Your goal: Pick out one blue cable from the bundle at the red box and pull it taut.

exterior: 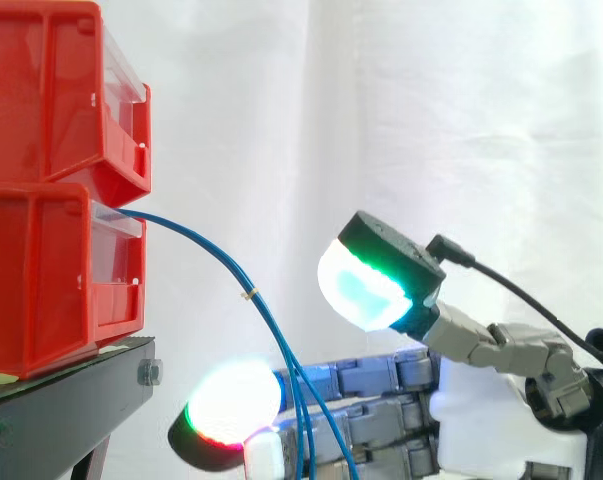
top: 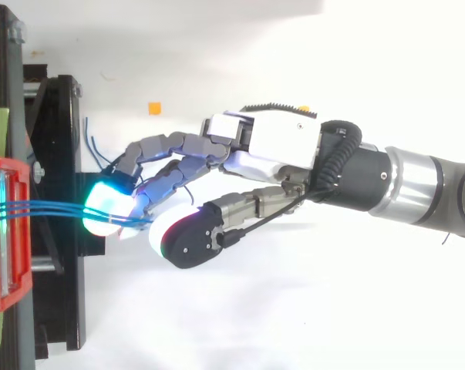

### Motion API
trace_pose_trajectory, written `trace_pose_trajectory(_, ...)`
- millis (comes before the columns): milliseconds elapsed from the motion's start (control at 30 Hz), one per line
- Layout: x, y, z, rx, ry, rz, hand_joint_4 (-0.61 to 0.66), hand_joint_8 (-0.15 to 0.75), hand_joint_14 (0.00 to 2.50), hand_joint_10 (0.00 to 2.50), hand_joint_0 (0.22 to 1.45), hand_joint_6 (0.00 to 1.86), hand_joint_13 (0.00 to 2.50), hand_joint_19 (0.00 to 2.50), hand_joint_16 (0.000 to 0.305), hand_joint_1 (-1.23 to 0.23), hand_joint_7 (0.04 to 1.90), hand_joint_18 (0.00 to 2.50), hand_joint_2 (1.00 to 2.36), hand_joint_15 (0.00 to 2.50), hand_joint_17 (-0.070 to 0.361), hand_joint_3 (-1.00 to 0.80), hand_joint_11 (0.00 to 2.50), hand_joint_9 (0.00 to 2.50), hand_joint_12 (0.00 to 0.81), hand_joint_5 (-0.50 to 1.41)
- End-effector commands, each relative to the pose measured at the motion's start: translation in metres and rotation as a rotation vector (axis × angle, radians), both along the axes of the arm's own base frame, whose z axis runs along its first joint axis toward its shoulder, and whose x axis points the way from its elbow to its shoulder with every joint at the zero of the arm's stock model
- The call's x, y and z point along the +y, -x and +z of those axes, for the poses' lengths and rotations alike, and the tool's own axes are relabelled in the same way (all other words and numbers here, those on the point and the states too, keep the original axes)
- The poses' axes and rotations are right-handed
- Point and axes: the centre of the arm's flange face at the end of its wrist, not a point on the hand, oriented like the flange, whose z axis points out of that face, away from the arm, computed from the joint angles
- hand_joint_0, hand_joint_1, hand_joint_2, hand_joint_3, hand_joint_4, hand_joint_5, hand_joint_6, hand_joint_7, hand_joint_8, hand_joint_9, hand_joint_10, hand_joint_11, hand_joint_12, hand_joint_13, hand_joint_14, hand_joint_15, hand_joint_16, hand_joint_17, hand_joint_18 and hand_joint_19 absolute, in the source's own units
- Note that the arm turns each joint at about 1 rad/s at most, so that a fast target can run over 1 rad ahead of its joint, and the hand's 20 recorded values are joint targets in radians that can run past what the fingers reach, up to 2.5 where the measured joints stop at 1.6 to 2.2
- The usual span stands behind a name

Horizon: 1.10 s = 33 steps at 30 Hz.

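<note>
The hand, lower right, is spread wide, thumb lifted off the fingers, holding nothing. Blue cables hang from the lower red box at left, crossing its fingers; it should pinch just one.

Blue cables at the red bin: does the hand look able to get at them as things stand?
Probably yes. The blue cables droop free from the lower red bin and already reach the hand's extended fingers. The thumb is raised apart above them, with nothing in between.
</note>
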Motion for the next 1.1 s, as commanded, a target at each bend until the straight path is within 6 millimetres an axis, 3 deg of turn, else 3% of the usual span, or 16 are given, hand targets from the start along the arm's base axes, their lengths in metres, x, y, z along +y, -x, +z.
trace_pose_trajectory(0, -0.003, -0.003, 0.004, -0.031, 0.000, 0.023, 0.20, 0.203, 0.02, 0.02, 0.55, 0.50, 0.70, 0.65, 0.042, -0.56, 0.92, 0.46, 1.00, 0.52, 0.094, -0.45, 0.50, 0.82, 0.285, -0.16)
trace_pose_trajectory(667, -0.009, -0.013, 0.020, -0.094, 0.005, 0.049, 0.17, 0.198, 0.02, 0.02, 0.58, 0.50, 0.71, 0.68, 0.041, -0.54, 0.99, 0.47, 1.01, 0.55, 0.092, -0.40, 0.52, 0.84, 0.281, -0.15)
trace_pose_trajectory(1067, -0.012, -0.013, 0.020, -0.094, 0.007, 0.055, 0.10, 0.194, 0.02, 0.02, 0.62, 0.50, 0.74, 0.68, 0.041, -0.55, 1.17, 0.48, 1.02, 0.56, 0.091, -0.30, 0.53, 0.86, 0.279, -0.12)
